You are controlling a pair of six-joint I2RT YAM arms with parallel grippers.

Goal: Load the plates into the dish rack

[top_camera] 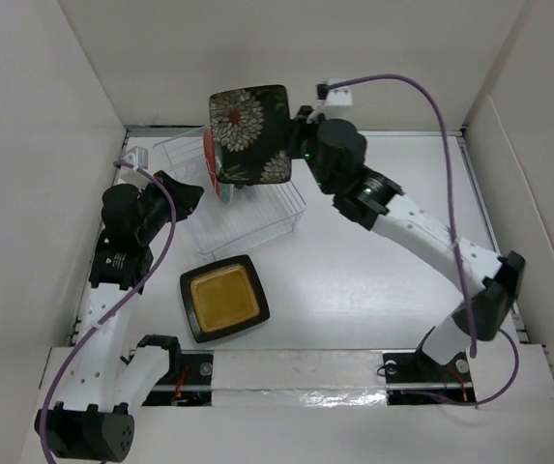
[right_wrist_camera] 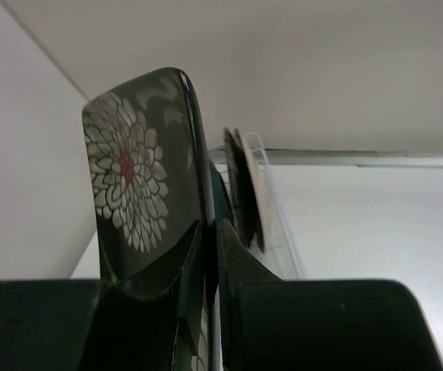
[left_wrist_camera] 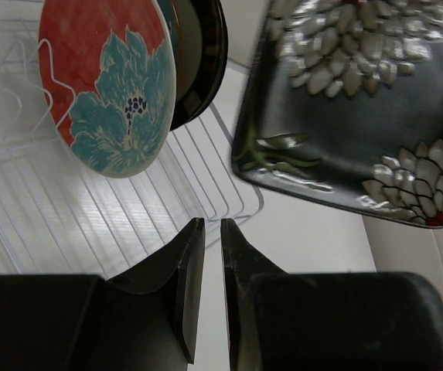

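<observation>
My right gripper point(top_camera: 294, 135) point(right_wrist_camera: 211, 224) is shut on the rim of the square black floral plate point(top_camera: 249, 133) point(right_wrist_camera: 132, 178) and holds it upright, above the far end of the dish rack point(top_camera: 257, 217) point(left_wrist_camera: 128, 224). A red plate with a teal flower point(left_wrist_camera: 105, 85) point(top_camera: 211, 166) stands in the rack, and darker plates point(left_wrist_camera: 206, 62) point(right_wrist_camera: 240, 185) stand behind it. The dark-brown plate with an amber centre point(top_camera: 223, 298) lies flat on the table in front of the rack. At the rack's left side my left gripper point(top_camera: 191, 193) point(left_wrist_camera: 212, 222) has only a thin slit between its fingers, with nothing in it.
White walls close in the table on the left, back and right. A purple cable point(top_camera: 422, 97) loops from a white connector point(top_camera: 339, 94) on the right wrist down along the right arm. Another purple cable point(top_camera: 156, 256) runs along the left arm.
</observation>
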